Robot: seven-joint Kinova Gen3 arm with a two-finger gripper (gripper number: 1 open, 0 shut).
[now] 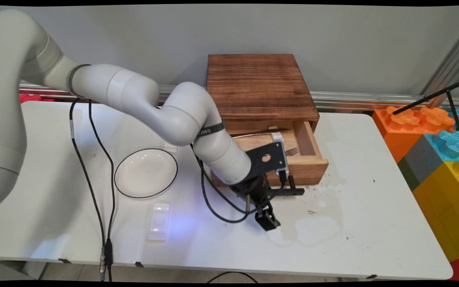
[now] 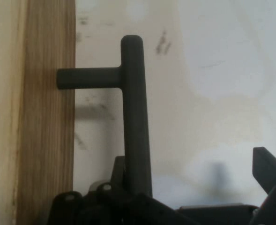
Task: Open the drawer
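One white plate (image 1: 146,173) with a thin black rim lies on the left half of the white table (image 1: 357,223). A small clear plastic piece (image 1: 160,221) lies nearer the front edge, apart from the plate. Black cables (image 1: 94,179) hang from the arm down past the plate's left side.

A dark wooden box (image 1: 259,85) stands at the back of the table against the wall. Its pale drawer (image 1: 307,169) is pulled out toward the near side. Inside the drawer lie a fork (image 1: 292,151) by the right wall and a long metal utensil (image 1: 259,133) further back, both partly hidden by the arm.

A black bar handle (image 1: 295,191) stands off the drawer's front on a short post. The gripper (image 1: 268,218) sits low over the table just in front of the drawer, below and left of the handle's free end.

In the hand view the handle (image 2: 135,117) runs down into the gripper's (image 2: 194,166) linkage, with the drawer's wooden front (image 2: 34,117) at the left edge. The fingers are spread wide and grasp nothing. One fingertip (image 2: 269,168) shows far off at the right. Whether the other one touches the bar cannot be told.

Large plastic building blocks (image 1: 432,159) in orange, grey, blue and yellow are stacked beyond the table's right end.
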